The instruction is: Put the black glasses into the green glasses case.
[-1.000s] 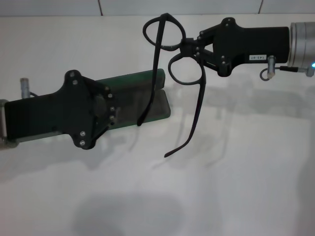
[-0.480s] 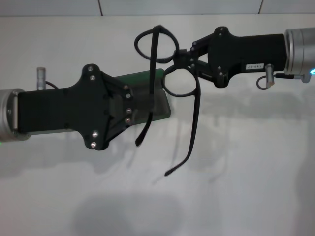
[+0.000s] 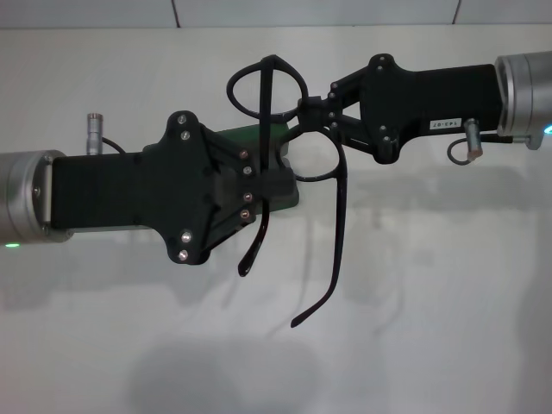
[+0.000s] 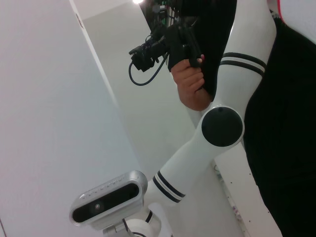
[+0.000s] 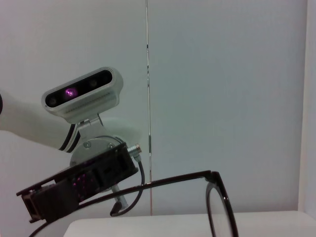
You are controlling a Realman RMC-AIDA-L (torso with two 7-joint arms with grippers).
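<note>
Over green glasses case (image 3: 259,138), left gripper (image 3: 274,184) now farther in.

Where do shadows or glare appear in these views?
Head view: soft grey shadows of the black glasses and both arms lie on the white table. Left wrist view: a bright ceiling light glares at the frame edge. Right wrist view: even light, no strong shadow.
</note>
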